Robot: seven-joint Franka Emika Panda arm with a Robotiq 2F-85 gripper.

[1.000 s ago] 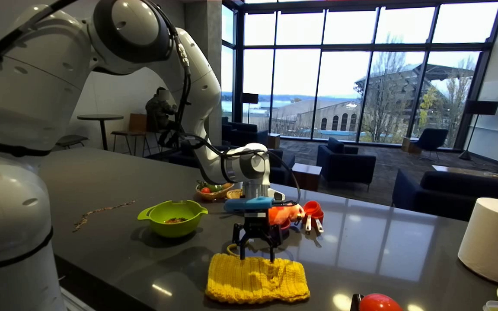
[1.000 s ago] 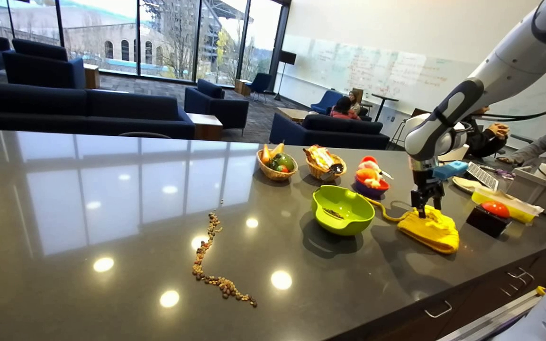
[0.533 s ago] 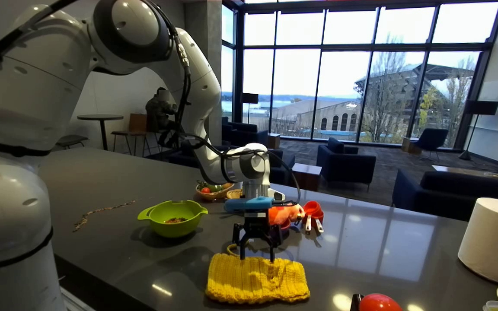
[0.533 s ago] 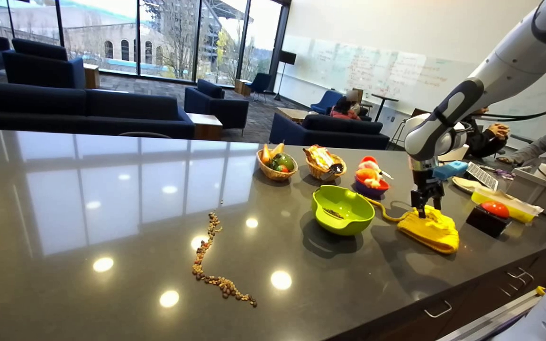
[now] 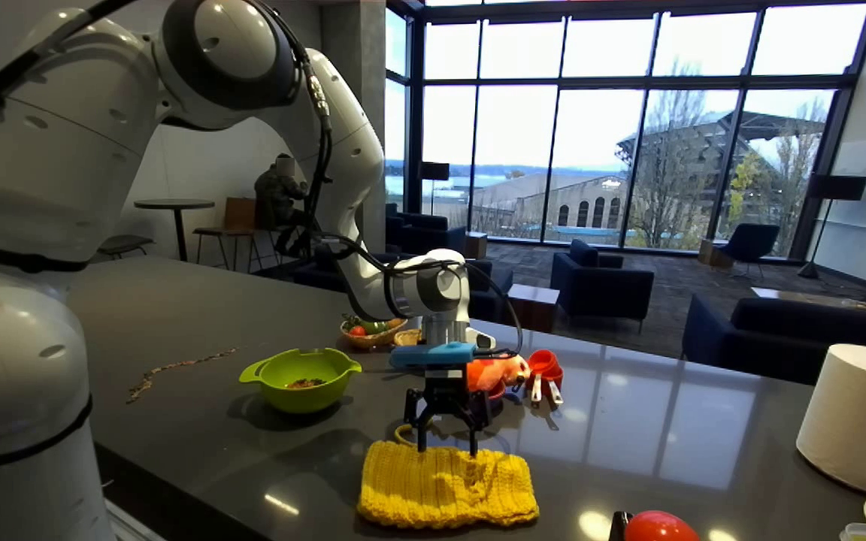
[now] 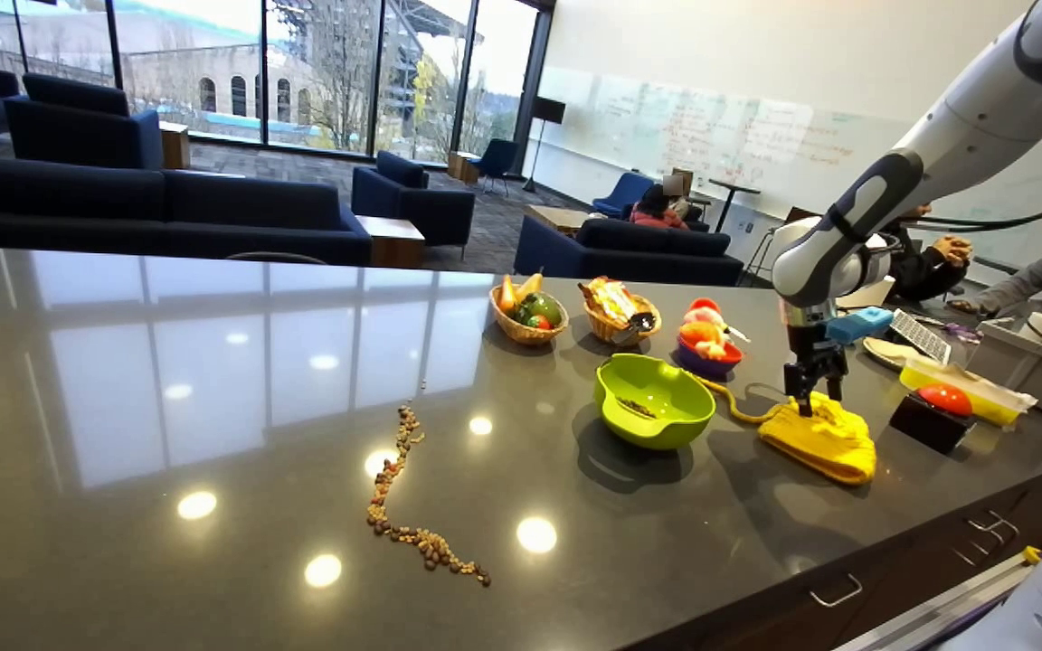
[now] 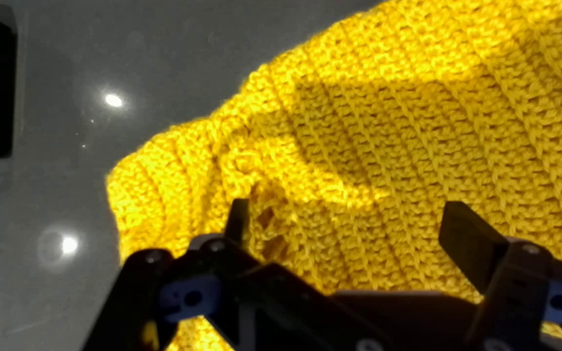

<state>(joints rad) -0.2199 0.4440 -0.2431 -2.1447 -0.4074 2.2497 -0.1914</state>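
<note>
Gripper [image 5: 447, 451] hangs with its fingers [image 7: 471, 243] spread over the yellow knitted cloth [image 5: 440, 492] lying on the counter [image 5: 313, 469], touching or not I cannot tell, and a shallow pinch could let the soft folds slip, or loose stitches [image 7: 271, 231] snag a fingertip.

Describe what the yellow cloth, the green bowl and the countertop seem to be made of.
Yellow cloth: thick knitted or crocheted yarn, matte; rows of loops show in the wrist view, fiber unclear.
Green bowl: probably molded plastic, given its even color and smooth surface; silicone is possible.
Countertop: perhaps polished stone or composite, glossy, with mirror-like reflections.
</note>
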